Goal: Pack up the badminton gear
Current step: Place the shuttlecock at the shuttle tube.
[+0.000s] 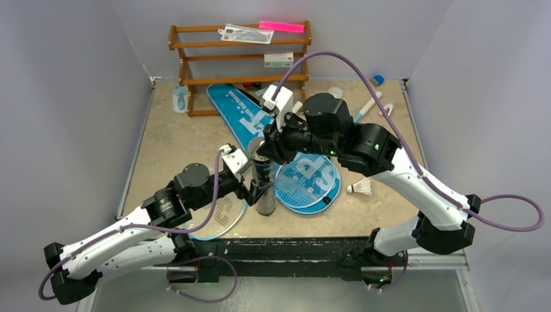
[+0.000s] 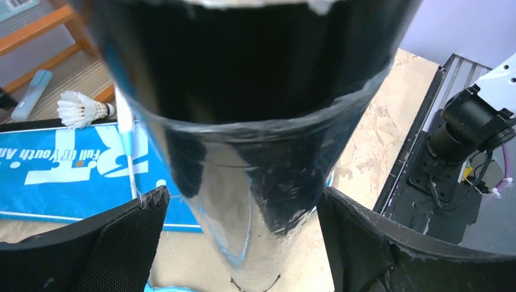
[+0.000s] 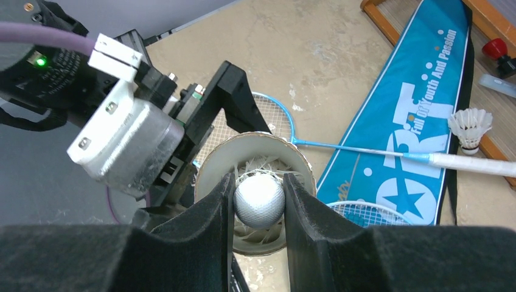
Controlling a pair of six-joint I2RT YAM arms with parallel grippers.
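Right wrist view: the right gripper (image 3: 258,179) has its jaws clenched on the cork head of a shuttlecock (image 3: 260,205), whose feathers point down into the open mouth of the black tube (image 3: 213,159). That tube stands upright on the worktop (image 1: 169,136), just beside the blue bag (image 1: 250,114). The left gripper (image 2: 243,198) has its jaws released, spread either side of the tube. A loose shuttlecock (image 1: 360,188) lies near the right arm.

Overhead looks down — wrist cameras close on tube (image 2: 255,182).
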